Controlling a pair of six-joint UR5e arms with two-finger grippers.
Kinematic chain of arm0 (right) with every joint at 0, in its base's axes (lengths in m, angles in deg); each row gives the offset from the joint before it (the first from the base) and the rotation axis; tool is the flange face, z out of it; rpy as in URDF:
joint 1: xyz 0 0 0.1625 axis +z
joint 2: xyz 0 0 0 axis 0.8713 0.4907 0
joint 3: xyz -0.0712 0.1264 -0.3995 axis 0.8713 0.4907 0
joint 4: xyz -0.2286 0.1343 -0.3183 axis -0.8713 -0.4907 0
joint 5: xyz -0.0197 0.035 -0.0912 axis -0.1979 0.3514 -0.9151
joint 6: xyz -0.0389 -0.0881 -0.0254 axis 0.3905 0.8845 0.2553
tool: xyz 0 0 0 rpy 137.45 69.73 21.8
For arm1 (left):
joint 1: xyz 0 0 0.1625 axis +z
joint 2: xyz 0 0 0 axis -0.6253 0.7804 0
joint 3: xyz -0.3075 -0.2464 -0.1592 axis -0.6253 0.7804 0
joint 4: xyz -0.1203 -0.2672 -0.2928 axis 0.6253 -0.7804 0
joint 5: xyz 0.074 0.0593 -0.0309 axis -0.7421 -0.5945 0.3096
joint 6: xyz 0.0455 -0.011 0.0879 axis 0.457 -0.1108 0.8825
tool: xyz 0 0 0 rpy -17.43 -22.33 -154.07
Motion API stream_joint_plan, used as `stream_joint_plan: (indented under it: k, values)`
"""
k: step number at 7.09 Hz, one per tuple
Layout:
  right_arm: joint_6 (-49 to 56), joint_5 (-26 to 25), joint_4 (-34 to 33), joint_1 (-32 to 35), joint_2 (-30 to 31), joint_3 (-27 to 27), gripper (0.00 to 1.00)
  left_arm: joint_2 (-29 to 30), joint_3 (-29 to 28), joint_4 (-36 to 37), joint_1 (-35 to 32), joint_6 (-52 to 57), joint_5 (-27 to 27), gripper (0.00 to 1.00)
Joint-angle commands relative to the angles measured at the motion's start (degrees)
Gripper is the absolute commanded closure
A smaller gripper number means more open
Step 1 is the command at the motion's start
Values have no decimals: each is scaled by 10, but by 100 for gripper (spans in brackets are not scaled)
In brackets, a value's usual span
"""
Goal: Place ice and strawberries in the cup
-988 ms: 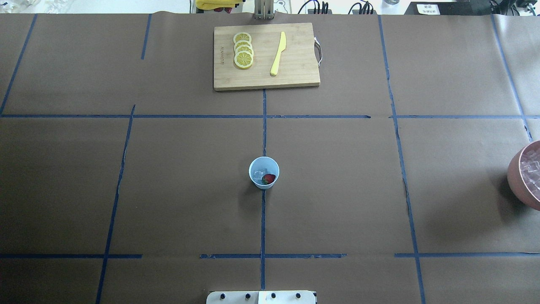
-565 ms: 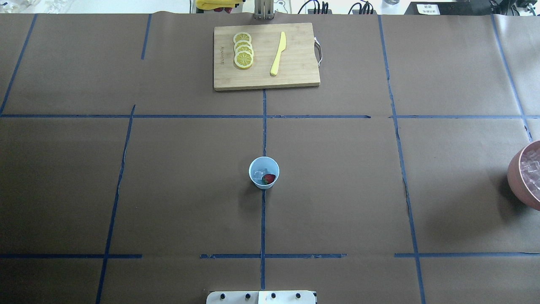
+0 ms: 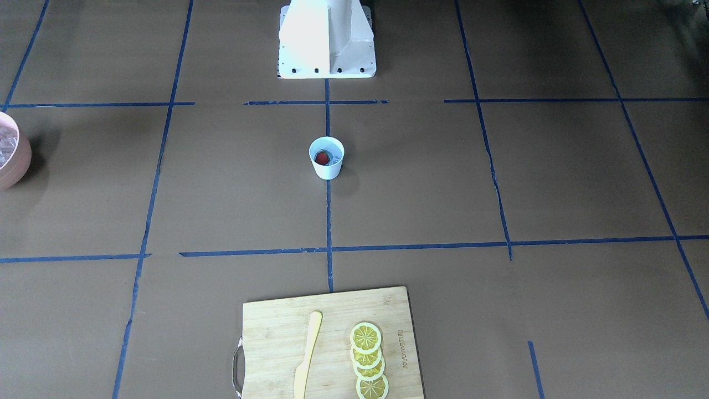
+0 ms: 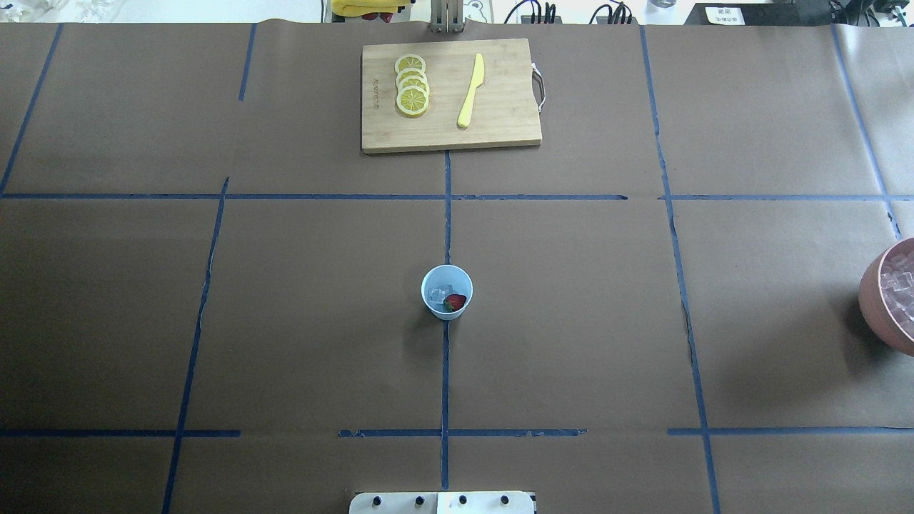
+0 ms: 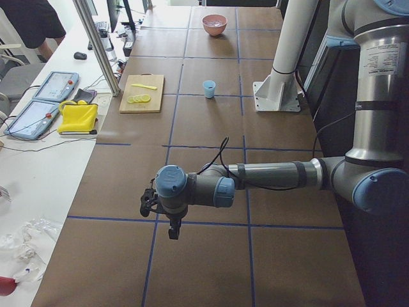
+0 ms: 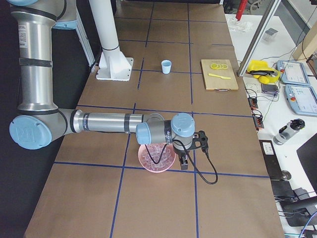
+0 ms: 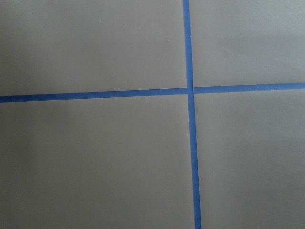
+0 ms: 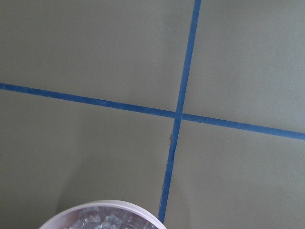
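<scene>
The small white cup (image 4: pixel 446 275) stands at the table's middle on the blue tape line; it also shows in the front view (image 3: pixel 327 169). Inside it lie clear ice cubes (image 4: pixel 437 293) and the red strawberry (image 4: pixel 455 303), also seen in the front view (image 3: pixel 320 158). My left gripper (image 5: pixel 171 230) hovers over bare table far to the left of the cup. My right gripper (image 6: pixel 183 163) hovers at the edge of the pink bowl (image 6: pixel 157 157). Both show only in the side views, so I cannot tell whether they are open or shut.
The pink bowl (image 4: pixel 872 300) of ice sits at the table's right edge; its rim shows in the right wrist view (image 8: pixel 102 206). A wooden cutting board (image 4: pixel 500 107) at the far middle holds lemon slices (image 4: pixel 412 86) and a yellow knife (image 4: pixel 470 91). The robot base (image 3: pixel 327 44) stands on the near side of the cup.
</scene>
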Motion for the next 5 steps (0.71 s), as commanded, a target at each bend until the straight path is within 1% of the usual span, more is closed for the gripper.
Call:
stream_joint_plan:
  k: [1, 5]
  values:
    - [0, 0, 1, 1, 0, 0, 0, 2, -5, 0, 0, -2, -1, 0]
    - [0, 0, 0, 1, 0, 0, 0, 4, -11, 5, 1, 0, -2, 0]
